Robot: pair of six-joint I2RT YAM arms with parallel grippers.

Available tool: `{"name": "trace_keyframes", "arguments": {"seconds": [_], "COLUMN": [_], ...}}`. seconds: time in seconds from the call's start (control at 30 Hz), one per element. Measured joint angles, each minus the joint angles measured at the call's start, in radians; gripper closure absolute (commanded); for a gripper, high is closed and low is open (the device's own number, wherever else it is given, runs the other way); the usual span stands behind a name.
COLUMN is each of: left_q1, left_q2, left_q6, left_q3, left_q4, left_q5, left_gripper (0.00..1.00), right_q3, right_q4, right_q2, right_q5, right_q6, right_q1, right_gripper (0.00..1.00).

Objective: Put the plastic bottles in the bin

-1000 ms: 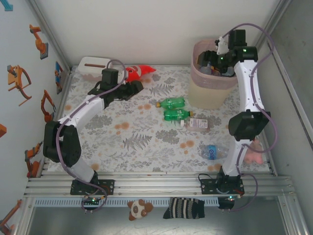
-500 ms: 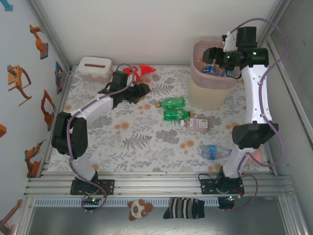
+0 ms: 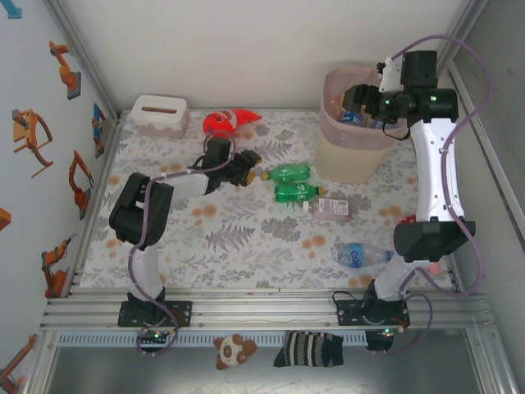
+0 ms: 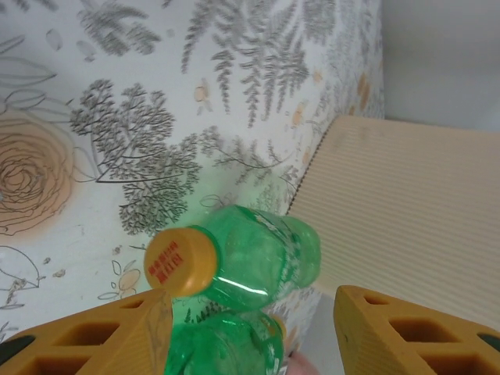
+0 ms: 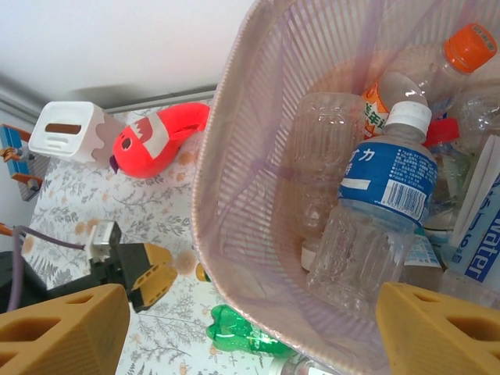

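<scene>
At the far right of the fern-print table [image 3: 246, 238]: the beige bin [image 3: 353, 156] with its pink liner. Bottles are piled inside, a white-capped bottle [image 5: 380, 187] uppermost. My right claw [image 3: 363, 97] hangs over the rim, fingers wide apart, nothing between them. My left claw [image 3: 248, 162] is mid-table, fingers apart, just left of the far green bottle [image 3: 287, 172] at its orange cap. The near green bottle [image 3: 297, 192] lies beside it, the clear bottle [image 3: 330, 207] right of that. The blue-label bottle [image 3: 357, 255] lies at near right.

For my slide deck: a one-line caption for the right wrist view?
Open right gripper above the pink-lined bin, looking down on the plastic bottles inside.
</scene>
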Motion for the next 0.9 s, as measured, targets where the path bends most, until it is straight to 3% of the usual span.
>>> {"name": "trace_keyframes", "arguments": {"seconds": [0.3,0.53,0.9], "left_q1": [-0.047,-0.049,-0.058], "left_q2": [0.099,0.151,0.185], "left_q6": [-0.215,-0.344,-0.422], "left_q3": [-0.03,-0.031,-0.027], "left_q4": [0.131,0.281,0.357], "left_q5": [-0.045,-0.063,-0.079], "left_gripper": [0.4,0.46,0.49], "right_q3": [-0.026,-0.036,-0.037], "right_q4": [0.004,0.004,0.004], "right_q2": [-0.009,-0.02,-0.037], "right_q5": [0.004,0.01,0.016], "right_q6": [-0.002,-0.004,-0.009], "right_q1": [0.0,0.0,0.0], "right_gripper": [0.19,0.19,0.19]}}
